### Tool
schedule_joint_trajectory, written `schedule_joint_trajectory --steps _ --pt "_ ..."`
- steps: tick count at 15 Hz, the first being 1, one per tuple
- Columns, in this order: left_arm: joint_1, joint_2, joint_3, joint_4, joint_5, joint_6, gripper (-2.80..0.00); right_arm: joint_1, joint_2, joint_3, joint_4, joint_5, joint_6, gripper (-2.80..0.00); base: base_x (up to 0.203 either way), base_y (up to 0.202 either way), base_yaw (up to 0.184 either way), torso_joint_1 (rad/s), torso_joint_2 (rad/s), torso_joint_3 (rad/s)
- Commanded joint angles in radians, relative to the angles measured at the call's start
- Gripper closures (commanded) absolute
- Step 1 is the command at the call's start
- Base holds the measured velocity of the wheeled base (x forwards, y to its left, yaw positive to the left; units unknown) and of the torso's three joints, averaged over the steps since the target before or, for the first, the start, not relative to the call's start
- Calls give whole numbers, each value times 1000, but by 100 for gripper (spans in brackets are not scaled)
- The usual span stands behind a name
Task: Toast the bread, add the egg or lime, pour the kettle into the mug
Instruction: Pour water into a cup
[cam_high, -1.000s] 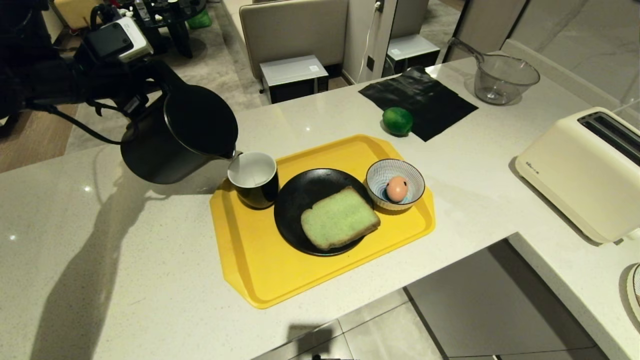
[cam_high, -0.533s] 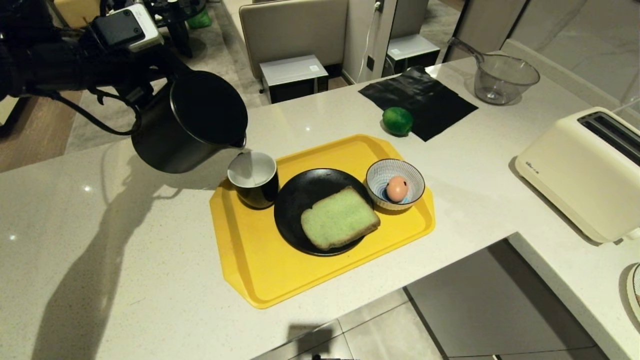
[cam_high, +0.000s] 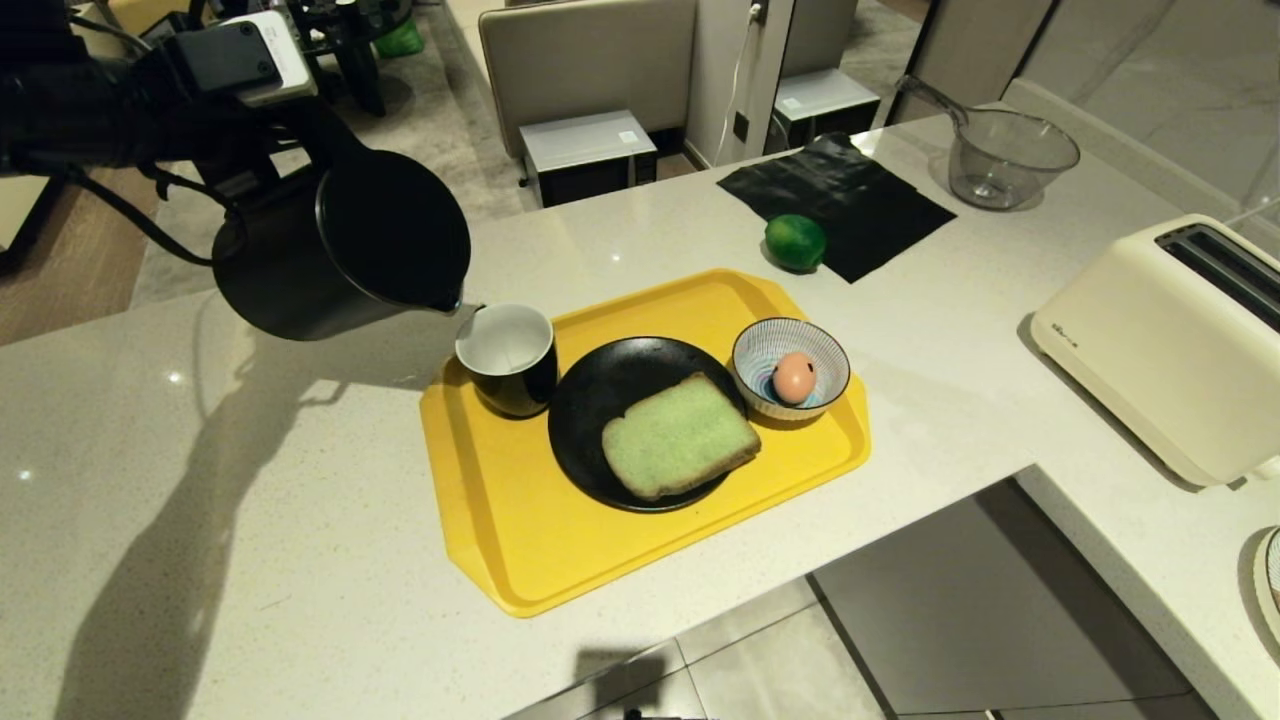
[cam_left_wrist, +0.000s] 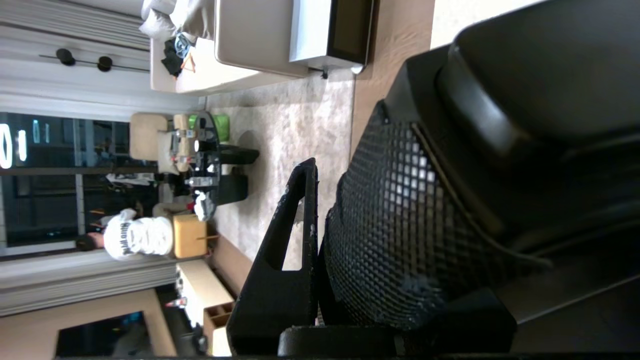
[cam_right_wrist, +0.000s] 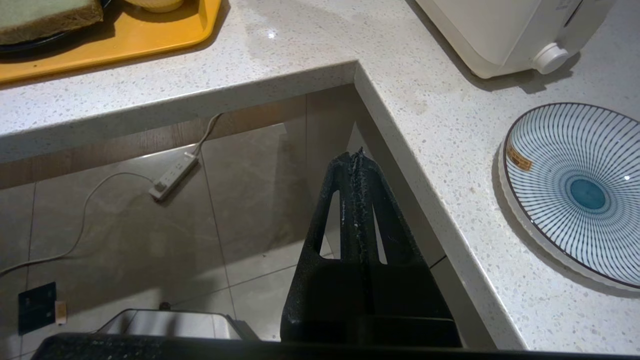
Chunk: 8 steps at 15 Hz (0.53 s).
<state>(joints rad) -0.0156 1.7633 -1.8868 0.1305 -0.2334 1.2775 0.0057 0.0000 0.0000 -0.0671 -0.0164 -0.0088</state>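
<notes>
Above pale countertop (cam_high: 300, 560), tilted kettle (cam_high: 340, 250) clamped in left end effector (cam_left_wrist: 320, 220), spout beside mug (cam_high: 507, 358).

Markings: none legible.
Toaster (cam_high: 1160, 340) carries a small dark logo, plate (cam_right_wrist: 575, 190) an orange sticker; neither can be read.

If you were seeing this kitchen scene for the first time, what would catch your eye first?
The black kettle, held tipped in the air by the left gripper, with its spout at the rim of the mug on the far-left corner of the yellow tray. Next, the pale green bread on the black plate at the tray's middle, beside the egg in the striped bowl.
</notes>
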Motion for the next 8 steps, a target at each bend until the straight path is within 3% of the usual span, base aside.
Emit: schedule_joint_trajectory --steps 1,8 --pt "-10 -17 1 1 24 11 0 0 2 26 -1 0 0 0 0 0 0 0 0 0" --pt "-43 -21 2 18 95 13 0 0 2 26 -2 0 0 0 0 0 0 0 0 0"
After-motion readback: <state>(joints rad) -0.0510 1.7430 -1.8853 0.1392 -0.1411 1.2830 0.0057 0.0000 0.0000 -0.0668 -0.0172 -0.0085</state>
